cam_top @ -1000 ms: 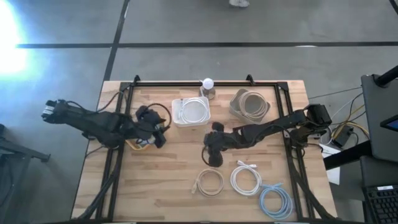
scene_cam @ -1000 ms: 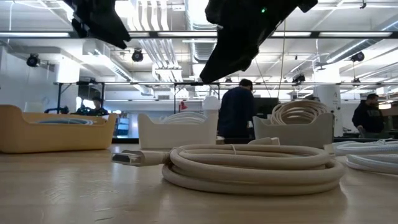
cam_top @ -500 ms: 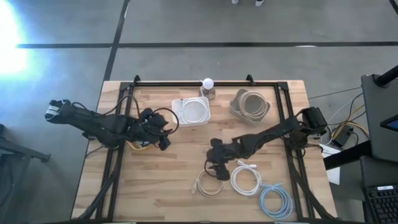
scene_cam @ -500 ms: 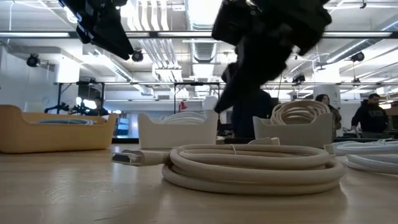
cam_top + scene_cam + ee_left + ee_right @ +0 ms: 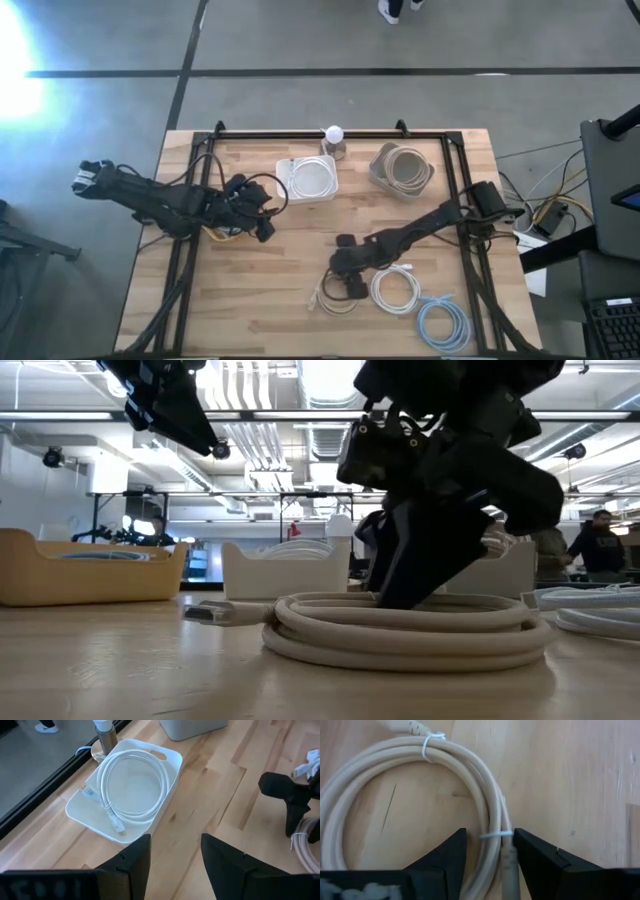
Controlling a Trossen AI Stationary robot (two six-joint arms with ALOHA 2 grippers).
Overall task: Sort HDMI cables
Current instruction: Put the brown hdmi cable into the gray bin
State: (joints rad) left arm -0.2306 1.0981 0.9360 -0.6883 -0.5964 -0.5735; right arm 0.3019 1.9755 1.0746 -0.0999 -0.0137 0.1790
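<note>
A beige HDMI cable coil (image 5: 330, 298) (image 5: 400, 630) (image 5: 395, 770) lies flat on the table near its near edge. A white coil (image 5: 395, 290) and a light blue coil (image 5: 443, 325) lie to its right. My right gripper (image 5: 346, 278) (image 5: 405, 585) (image 5: 490, 857) is down at the beige coil's far-right side, open. Its fingers stand on either side of the tied strands (image 5: 492, 832); I cannot see them touching. My left gripper (image 5: 262, 215) (image 5: 175, 865) hangs open above the table, left of the white tray.
A white tray (image 5: 285, 185) (image 5: 150, 827) holds a white coil, and a greyish tray (image 5: 378, 172) holds beige coils, both near the far edge. A yellow tray (image 5: 90, 575) sits under the left arm. A small bulb-topped stand (image 5: 334, 137) is at the far edge. People stand beyond the table.
My right gripper has moved toward the table's near edge and come down from well above the table onto the beige coil, its fingers now on either side of the coil's strands. The coil has stayed where it was.
</note>
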